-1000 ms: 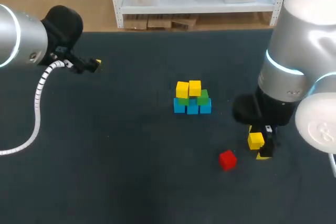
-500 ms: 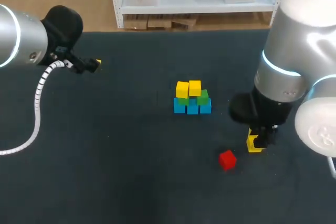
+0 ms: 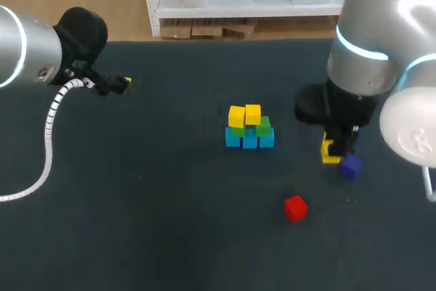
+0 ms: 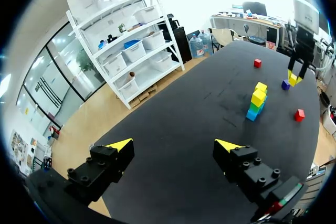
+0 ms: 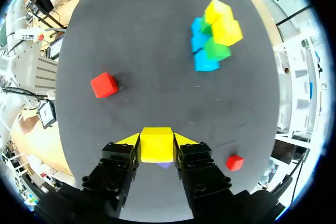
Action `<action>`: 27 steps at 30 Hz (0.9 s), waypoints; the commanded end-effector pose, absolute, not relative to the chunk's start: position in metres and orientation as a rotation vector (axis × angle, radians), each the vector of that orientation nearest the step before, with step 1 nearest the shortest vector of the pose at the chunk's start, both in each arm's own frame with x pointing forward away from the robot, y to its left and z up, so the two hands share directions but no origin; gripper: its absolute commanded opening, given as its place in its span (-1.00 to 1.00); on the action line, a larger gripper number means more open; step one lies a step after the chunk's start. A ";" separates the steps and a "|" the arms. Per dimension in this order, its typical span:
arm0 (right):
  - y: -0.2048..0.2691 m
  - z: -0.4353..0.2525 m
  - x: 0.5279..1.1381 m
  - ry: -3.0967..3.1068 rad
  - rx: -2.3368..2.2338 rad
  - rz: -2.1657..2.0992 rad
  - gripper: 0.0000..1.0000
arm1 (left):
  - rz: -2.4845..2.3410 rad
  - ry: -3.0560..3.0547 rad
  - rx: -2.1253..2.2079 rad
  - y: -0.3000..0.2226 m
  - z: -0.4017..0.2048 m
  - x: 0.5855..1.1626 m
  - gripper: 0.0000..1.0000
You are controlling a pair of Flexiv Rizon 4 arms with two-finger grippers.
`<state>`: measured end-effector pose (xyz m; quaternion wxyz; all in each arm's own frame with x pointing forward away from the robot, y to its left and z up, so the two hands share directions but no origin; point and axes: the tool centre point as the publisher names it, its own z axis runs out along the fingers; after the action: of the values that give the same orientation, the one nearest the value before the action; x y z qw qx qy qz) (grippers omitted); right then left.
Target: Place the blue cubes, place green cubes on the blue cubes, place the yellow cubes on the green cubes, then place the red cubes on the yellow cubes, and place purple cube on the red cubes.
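r gripper (image 5: 157,141) clamped on yellow cube (image 5: 156,148); l gripper (image 4: 173,146) parted, empty, parked far off. needed: approach stack (image 3: 249,127) from above, square w/ green cubes (image 3: 263,126), lower slow, no nudging.

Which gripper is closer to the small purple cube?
Right. The right gripper, holding a yellow cube, hangs beside the small purple cube; the left gripper is far away.

Right gripper (image 3: 333,150) and its yellow cube (image 5: 156,144) now higher and farther back, purple cube (image 3: 351,167) newly uncovered.
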<state>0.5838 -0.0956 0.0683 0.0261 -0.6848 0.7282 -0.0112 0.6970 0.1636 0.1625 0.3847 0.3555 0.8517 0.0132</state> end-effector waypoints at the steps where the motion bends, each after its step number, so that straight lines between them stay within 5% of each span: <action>1: -0.084 0.077 0.606 2.295 -2.084 -0.084 -1.00 | 0.028 2.168 0.909 0.165 0.162 0.698 1.00; 27: -0.020 0.080 0.659 2.149 -2.123 -0.098 -1.00 | 0.028 2.168 0.909 0.165 0.162 0.698 1.00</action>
<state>0.6518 -0.0239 0.0830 0.0630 -0.6996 0.7110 -0.0333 0.6970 0.1636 0.1625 0.3847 0.3555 0.8517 0.0132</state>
